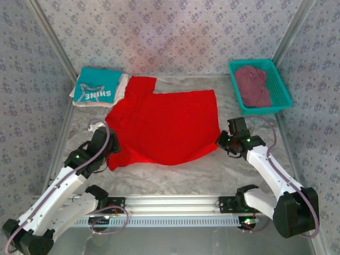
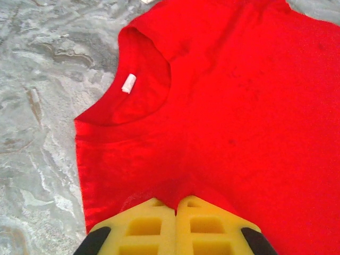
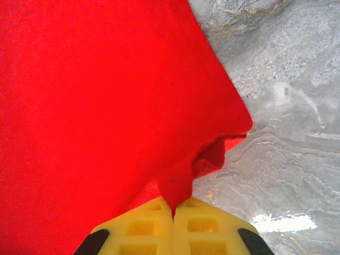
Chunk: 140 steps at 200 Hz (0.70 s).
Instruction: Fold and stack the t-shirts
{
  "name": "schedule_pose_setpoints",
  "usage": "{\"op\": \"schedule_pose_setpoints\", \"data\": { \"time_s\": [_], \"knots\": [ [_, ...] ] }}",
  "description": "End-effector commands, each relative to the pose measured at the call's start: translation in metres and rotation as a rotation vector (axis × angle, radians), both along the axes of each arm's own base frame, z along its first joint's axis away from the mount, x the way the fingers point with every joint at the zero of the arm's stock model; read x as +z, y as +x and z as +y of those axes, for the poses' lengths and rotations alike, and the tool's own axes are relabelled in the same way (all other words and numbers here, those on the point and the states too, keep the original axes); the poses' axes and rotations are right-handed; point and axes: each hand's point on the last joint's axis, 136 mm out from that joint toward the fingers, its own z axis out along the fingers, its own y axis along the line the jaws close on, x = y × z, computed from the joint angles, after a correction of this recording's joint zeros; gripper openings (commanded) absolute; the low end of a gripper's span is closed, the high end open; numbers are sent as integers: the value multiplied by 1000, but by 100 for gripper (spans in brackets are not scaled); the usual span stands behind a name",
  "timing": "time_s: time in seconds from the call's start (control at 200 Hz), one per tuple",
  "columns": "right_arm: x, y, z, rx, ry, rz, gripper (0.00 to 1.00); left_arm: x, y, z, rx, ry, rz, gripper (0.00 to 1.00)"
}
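Four t-shirts are in view. The red t-shirt [image 1: 164, 127] lies spread flat on the marbled grey surface [image 1: 175, 180] between the two arms. Its long axis runs left to right. The neck opening [image 2: 139, 79], with a white label [image 2: 128, 83] inside, points left, and the hem faces right. One sleeve [image 1: 141, 87] reaches toward the far wall.

Left tool [image 1: 111, 146]: clenched on a fold of red cloth at the shirt's near left edge, just below the neck opening; the wrist view has the yellow pads [image 2: 154, 223] pressed together with cloth pinched between them. Right tool [image 1: 222, 139]: clenched on the near right corner of the hem, where the cloth bunches into a small peak between its pads [image 3: 202, 223].

Hard to make out: the near sleeve lies under the left tool and cannot be traced. The white t-shirt [image 1: 123, 85] is mostly covered by the folded teal t-shirt [image 1: 95, 87] stacked on it at the far left, well apart from both tools. The maroon t-shirt [image 1: 254, 86] lies crumpled in a teal basket [image 1: 282, 93] at the far right; which way it points cannot be told.
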Motion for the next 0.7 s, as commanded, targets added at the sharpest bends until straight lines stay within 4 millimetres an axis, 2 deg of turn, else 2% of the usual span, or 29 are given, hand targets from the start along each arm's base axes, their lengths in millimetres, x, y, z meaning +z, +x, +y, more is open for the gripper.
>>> {"op": "schedule_pose_setpoints", "data": {
  "time_s": [0.0, 0.13, 0.22, 0.415, 0.695],
  "knots": [
    [10, 11, -3, -1, -34, -24, 0, 20, 12, -12, -83, -25, -31, 0],
    [-1, 20, 2, 54, -56, 36, 0, 16, 24, -16, -108, -22, 17, 0],
    [-2, 35, 4, 53, -64, 25, 0, 17, 32, -15, -112, 11, 30, 0],
    [-1, 50, 6, 36, -62, 38, 0, 10, 52, -14, -129, 26, 85, 0],
    [-12, 56, -5, -14, -67, 96, 0, 3, 87, -10, -154, 67, 104, 0]
  ]
}}
